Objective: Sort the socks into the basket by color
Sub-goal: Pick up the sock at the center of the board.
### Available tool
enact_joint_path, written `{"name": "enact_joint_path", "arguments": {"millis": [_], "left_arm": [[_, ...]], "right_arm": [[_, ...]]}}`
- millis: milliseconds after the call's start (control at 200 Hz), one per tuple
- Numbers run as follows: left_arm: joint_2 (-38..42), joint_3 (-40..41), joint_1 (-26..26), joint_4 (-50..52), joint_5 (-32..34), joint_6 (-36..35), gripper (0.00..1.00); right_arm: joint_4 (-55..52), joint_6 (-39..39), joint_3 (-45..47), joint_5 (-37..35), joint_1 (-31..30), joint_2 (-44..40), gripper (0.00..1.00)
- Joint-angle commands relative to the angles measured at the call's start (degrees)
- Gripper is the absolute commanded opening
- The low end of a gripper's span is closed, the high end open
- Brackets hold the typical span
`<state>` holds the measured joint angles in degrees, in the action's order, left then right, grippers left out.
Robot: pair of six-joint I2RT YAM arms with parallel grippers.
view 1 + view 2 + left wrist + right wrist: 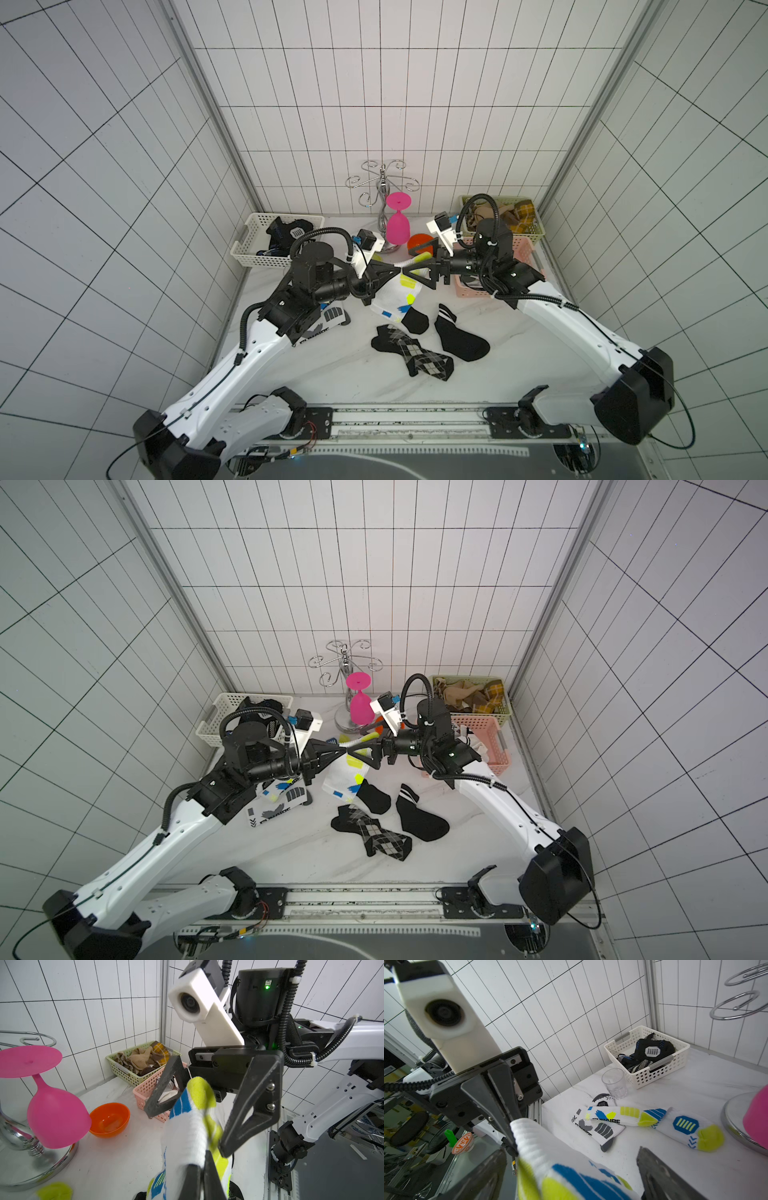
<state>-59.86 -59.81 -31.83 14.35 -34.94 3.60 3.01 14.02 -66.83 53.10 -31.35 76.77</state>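
Over the counter [332,382], short of the pink basket [524,249], a white sock with yellow-blue prints [395,297] hangs mid-air. The left claw [513,1142] is clenched on it, and the right claw [187,1132] is released, its jaws straddling the yellow toe. If the left lets go before the right closes, the sock probably drops onto the black socks [461,336] below.

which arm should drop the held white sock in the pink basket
Right, probably. The pink basket sits beside that arm, and the right pincer is open around the white sock. The left pincer, shut on it, would need to reach across.
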Motion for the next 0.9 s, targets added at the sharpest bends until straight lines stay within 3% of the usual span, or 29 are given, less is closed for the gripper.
{"name": "enact_joint_path", "arguments": {"millis": [0, 45, 150, 255, 350, 440, 535, 615, 894], "left_arm": [[-0.7, -2.1, -0.2, -3.6, -1.4, 0.2, 0.0], [-1.0, -2.3, -0.2, -4.4, -1.2, 0.5, 0.0], [-1.4, -2.7, -0.2, -4.4, -0.7, 0.6, 0.0], [-1.0, -2.4, -0.1, -4.3, 0.8, 1.0, 0.0], [-0.5, -2.4, 0.1, -3.4, 2.8, 1.9, 0.03], [-0.1, -2.2, 0.5, -2.9, 4.5, 3.5, 0.44], [0.7, -1.3, 1.0, -2.2, 7.1, 5.8, 0.58], [1.8, -0.1, 1.5, -1.6, 9.6, 7.6, 0.62], [1.2, 0.4, 3.2, 8.0, 21.4, 11.0, 0.62]], "right_arm": [[1.2, -0.3, -3.4, 4.3, -0.6, 0.2, 0.88], [1.1, 0.0, -3.1, 4.7, -0.7, 0.4, 0.76], [0.7, 0.2, -3.0, 4.8, -0.6, 0.5, 0.32], [-0.2, -0.5, -3.3, 4.0, -0.5, 0.4, 0.0], [-1.5, -1.1, -4.2, 3.4, 0.2, 0.6, 0.0], [-1.9, -0.4, -4.9, 1.7, 1.7, 0.8, 0.0], [-1.9, 1.3, -5.4, -1.0, 4.6, 0.8, 0.0], [-2.0, 3.0, -5.5, -3.9, 7.8, 0.6, 0.0], [-4.1, 6.4, -5.9, -15.2, 19.6, 0.7, 0.0]]}}
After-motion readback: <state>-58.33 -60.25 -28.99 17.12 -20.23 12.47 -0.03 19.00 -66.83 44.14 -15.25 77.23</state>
